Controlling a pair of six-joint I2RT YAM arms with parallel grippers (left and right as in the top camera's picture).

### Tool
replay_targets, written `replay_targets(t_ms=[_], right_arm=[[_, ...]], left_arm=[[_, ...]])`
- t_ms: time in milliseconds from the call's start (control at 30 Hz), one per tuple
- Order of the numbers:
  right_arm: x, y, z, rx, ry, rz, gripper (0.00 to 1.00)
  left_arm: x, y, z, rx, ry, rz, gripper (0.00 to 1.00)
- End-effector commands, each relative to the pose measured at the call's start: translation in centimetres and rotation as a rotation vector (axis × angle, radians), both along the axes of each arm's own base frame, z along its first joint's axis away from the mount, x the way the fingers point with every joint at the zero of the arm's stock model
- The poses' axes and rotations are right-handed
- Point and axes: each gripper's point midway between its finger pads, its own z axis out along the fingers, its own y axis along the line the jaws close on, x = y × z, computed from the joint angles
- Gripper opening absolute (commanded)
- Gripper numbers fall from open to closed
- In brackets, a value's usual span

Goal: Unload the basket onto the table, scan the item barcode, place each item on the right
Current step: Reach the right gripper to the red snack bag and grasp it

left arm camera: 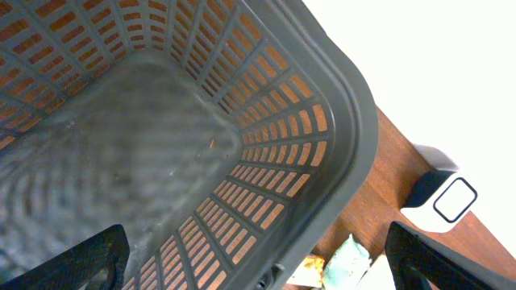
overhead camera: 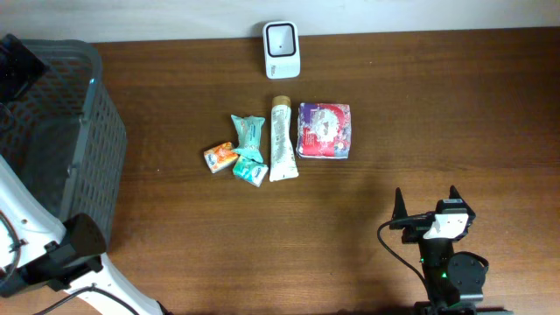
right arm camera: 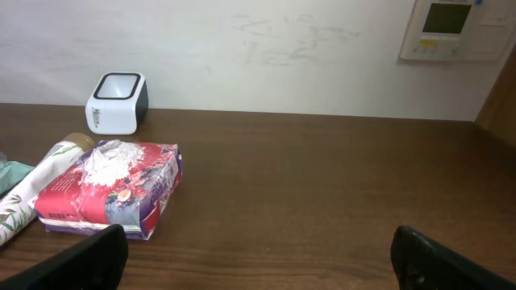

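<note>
Table: one scanner, one basket

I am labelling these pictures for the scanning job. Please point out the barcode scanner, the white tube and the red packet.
barcode scanner (overhead camera: 281,38): overhead view, on its dark window.
white tube (overhead camera: 281,144): overhead view, middle of its body.
red packet (right arm camera: 113,184): right wrist view, on its top face.

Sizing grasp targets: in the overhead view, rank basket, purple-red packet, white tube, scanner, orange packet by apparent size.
1. Grey basket, largest, partly cut off.
2. Purple-red packet.
3. White tube and scanner: similar area, not ranking them.
4. Orange packet, smallest.
</note>
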Motion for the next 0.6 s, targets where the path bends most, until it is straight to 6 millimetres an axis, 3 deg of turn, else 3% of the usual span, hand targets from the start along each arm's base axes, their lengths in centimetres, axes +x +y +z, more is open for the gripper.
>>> replay_targets(t_ms=[0,100,133,200,233,300,333,367,400,467,500,533,567], right_arm=[[0.0,-0.3,-0.1,-0.016,-0.005,-0.021,0.99],[0.0,-0.3,-0.3,-0.016,0.004,-0.021,0.99],[0.0,-0.3,0.5,-0.013,-0.029,-0.018,0.99],[-0.7,5.3,4.1,0.207,-0.149,0.309,0.99],[-1.4,6.9,5.1,0.254,-0.172,0.417,0.99],[-2.5,7.1,9.3,0.228,-0.347,0.454,0.99],[-4.2,7.0,13.0,0.188,-0.522,0.465,0.99],[-6.3,6.0,16.9,0.178,-0.708,0.431,0.99],[-7.7,4.9,19.4,0.195,-0.813,0.380,0.99],[-9.2,3.2,24.2,0.189,-0.884,0.276,0.99],[-8.7,3.3,26.1,0.116,-0.854,0.248,0.99],[-6.7,3.4,28.7,0.017,-0.767,0.212,0.99],[-2.7,3.3,29.8,-0.012,-0.583,0.195,0.99]], left_arm=[[-0.3,-0.5,1.1,-0.007,-0.033,0.000,0.99],[-0.3,-0.5,1.1,-0.007,-0.033,0.000,0.99],[-0.3,-0.5,1.1,-0.007,-0.033,0.001,0.99],[-0.3,-0.5,1.1,-0.008,-0.033,0.001,0.99],[-0.3,-0.4,1.1,-0.007,-0.033,0.001,0.99],[-0.3,-0.5,1.1,-0.008,-0.033,0.001,0.99],[-0.3,-0.5,1.1,-0.008,-0.033,0.001,0.99],[-0.3,-0.4,1.1,-0.007,-0.033,0.001,0.99],[-0.3,-0.4,1.1,-0.007,-0.033,0.001,0.99],[-0.3,-0.4,1.1,-0.007,-0.033,0.001,0.99],[-0.3,-0.4,1.1,-0.007,-0.033,0.001,0.99],[-0.3,-0.5,1.1,-0.008,-0.033,0.001,0.99],[-0.3,-0.4,1.1,-0.007,-0.033,0.001,0.99]])
